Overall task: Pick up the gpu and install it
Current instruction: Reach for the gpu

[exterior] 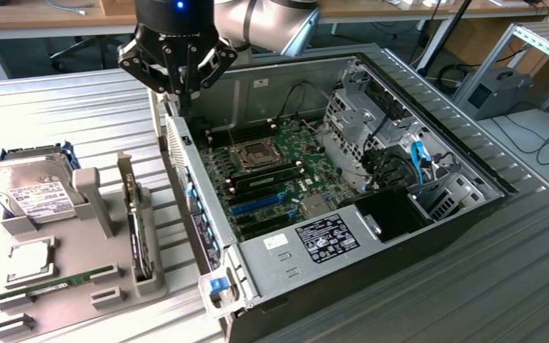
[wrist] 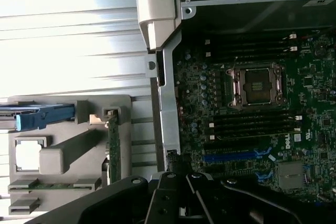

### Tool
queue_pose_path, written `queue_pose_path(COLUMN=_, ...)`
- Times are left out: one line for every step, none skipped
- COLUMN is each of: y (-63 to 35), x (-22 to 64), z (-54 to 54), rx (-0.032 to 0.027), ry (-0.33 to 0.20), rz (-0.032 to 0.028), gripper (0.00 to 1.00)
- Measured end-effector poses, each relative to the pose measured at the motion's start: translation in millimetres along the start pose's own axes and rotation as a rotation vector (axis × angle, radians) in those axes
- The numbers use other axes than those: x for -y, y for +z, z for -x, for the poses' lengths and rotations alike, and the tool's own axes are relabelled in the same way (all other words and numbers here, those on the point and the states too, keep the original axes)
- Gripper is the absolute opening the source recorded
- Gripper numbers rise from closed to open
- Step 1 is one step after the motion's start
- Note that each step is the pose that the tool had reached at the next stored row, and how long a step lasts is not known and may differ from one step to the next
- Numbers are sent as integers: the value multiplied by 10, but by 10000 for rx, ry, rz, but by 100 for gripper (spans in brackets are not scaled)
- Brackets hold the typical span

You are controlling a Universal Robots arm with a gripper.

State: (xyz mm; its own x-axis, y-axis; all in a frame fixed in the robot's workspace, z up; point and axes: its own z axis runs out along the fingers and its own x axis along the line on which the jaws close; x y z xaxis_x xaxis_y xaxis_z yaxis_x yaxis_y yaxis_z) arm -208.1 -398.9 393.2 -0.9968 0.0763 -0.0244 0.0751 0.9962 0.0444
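A smooth, rounded silver-grey robot arm joint (exterior: 266, 21) meets a black cylindrical wrist (exterior: 177, 21) bearing a small glowing blue light (exterior: 179, 6). The matte black gripper (exterior: 181, 87) is built of angular linkage bars (wrist: 173, 203) joined by round pivot pins (wrist: 137, 181).

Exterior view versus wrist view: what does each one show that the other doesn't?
Exterior view: the power supply, the drive bays and the hard drive with its white label. Wrist view: a straight-down look at the case's beige corner piece. Both: the gripper, the processor socket, and the gpu standing on edge in the grey holder.
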Motion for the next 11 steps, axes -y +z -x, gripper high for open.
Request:
queue_pose_path(y=0, x=0, z=-3, rx=0, ry=0, rz=0, gripper=11)
queue_pose_path(y=0, x=1, z=-8, rx=0, ry=0, rz=0, gripper=11)
queue_pose_path(y=0, x=1, z=-12, rx=0, ry=0, rz=0, gripper=11)
queue_pose_path(y=0, x=1, z=-17, rx=0, ry=0, rz=0, gripper=11)
queue_pose_path(y=-1, x=2, z=-22, rx=0, ry=0, rz=0, gripper=11)
queue_pose_path(y=-1, x=2, z=-27, rx=1, ry=0, rz=0, gripper=11)
queue_pose_path(y=-1, x=2, z=-31, rx=1, ry=0, rz=1, gripper=11)
queue_pose_path(y=-1, x=3, z=-35, rx=0, ry=0, rz=0, gripper=11)
queue_pose_path(y=-1, x=3, z=-39, rx=0, ry=-1, rz=0, gripper=11)
queue_pose_path(y=-1, x=3, z=-42, rx=0, ry=-1, rz=0, gripper=11)
queue_pose_path(y=-1, x=4, z=-48, rx=1, ry=-1, rz=0, gripper=11)
